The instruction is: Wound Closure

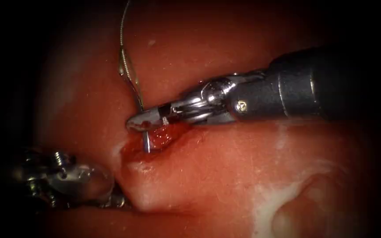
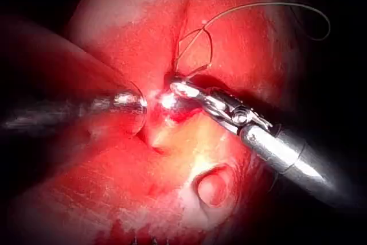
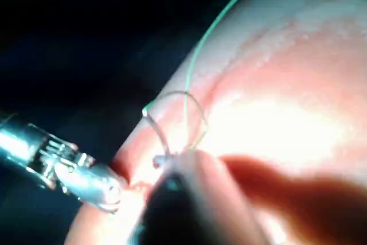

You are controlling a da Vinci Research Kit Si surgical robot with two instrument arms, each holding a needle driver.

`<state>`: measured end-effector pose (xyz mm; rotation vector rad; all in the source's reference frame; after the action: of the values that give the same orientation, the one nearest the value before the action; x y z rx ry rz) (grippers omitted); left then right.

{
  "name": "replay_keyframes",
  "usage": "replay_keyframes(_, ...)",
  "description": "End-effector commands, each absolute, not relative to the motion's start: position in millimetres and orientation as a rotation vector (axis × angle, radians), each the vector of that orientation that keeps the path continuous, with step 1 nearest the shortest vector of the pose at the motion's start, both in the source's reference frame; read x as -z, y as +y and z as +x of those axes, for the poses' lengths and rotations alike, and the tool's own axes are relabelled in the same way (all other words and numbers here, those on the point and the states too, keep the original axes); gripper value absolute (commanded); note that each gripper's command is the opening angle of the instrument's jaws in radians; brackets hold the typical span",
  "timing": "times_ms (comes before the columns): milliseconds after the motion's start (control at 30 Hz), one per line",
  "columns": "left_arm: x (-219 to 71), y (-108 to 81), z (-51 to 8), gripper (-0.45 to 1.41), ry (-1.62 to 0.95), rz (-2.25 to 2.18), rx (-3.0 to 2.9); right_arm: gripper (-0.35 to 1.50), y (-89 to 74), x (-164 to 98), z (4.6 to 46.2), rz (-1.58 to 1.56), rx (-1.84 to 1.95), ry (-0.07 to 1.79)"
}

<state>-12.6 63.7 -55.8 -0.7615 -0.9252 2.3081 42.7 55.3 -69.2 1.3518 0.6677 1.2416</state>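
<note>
My right tool, at the centre of the endoscope frame, grips the needle over the cut in the tissue, thread trailing to the upper left, while my left tool sits lower left, its grip unreadable; I judge this needle placement, calling for a steady hold.
</note>
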Motion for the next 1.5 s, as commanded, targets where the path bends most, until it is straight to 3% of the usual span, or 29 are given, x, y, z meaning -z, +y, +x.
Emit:
replay_keyframes(33, 55.3, 63.3, -13.1, -0.2, -0.928, -0.761, -2.308, -0.35, 54.9, 68.8, 43.5, 1.389, -1.283, 0.625)
replay_keyframes(1033, 55.2, 63.1, -13.0, -0.22, -0.927, -0.762, -2.31, -0.35, 52.7, 69.5, 43.3, 1.657, -1.553, 0.364)
replay_keyframes(1233, 55.2, 63.1, -13.0, -0.22, -0.927, -0.762, -2.31, -0.35, 52.7, 69.6, 43.5, 1.684, -1.547, 0.382)
replay_keyframes(1333, 55.2, 63.1, -13.0, -0.22, -0.927, -0.762, -2.311, 0.42, 54.4, 68.6, 43.5, 1.56, -1.562, 0.604)
replay_keyframes(1367, 55.2, 63.1, -13.0, -0.22, -0.927, -0.762, -2.311, 0.79, 55.0, 68.0, 43.2, 1.448, -1.507, 0.734)
replay_keyframes(1467, 55.3, 63.2, -13.0, -0.2, -0.929, -0.762, -2.31, 1.16, 56.2, 67.3, 42.8, 1.308, -1.405, 0.868)
replay_keyframes(1500, 55.4, 63.2, -12.9, -0.17, -0.93, -0.762, -2.31, 1.2, 56.7, 67.2, 42.7, 1.25, -1.352, 0.911)
